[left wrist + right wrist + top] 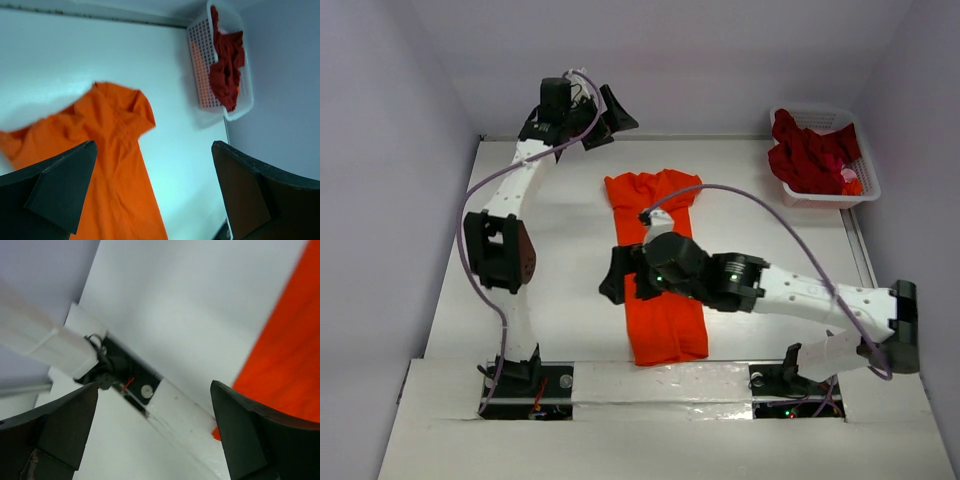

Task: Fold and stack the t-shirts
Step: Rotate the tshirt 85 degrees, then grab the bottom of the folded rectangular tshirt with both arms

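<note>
A bright orange t-shirt (660, 270) lies as a long narrow strip down the middle of the table, its collar end toward the far wall; it also shows in the left wrist view (110, 170) and at the right edge of the right wrist view (287, 360). Darker red t-shirts (812, 155) are heaped in the basket (226, 65). My left gripper (610, 122) hangs open high over the far left of the table, holding nothing (155, 185). Beside the strip's left edge, my right gripper (613, 275) is open and empty (155, 435).
The white lattice basket (865, 185) stands at the far right corner, against the wall (200, 65). The left arm's base (117, 375) sits at the near edge, on a black plate between white strips (660, 385). Walls enclose the table on three sides.
</note>
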Action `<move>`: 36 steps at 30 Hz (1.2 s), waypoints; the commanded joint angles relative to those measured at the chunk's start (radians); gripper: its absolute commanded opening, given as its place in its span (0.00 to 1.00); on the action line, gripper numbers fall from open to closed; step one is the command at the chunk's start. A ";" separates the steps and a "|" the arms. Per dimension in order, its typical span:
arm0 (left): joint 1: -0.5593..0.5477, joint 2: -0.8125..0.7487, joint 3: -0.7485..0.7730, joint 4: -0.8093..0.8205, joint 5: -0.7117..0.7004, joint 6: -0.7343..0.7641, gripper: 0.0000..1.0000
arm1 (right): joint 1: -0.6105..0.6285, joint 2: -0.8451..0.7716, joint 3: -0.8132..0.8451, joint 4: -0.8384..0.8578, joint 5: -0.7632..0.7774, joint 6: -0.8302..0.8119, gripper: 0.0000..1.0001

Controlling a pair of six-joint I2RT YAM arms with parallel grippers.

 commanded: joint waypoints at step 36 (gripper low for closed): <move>-0.341 -1.414 -1.598 -0.166 -0.085 -0.374 0.87 | -0.625 -0.453 -0.506 -0.312 -0.448 -0.060 0.82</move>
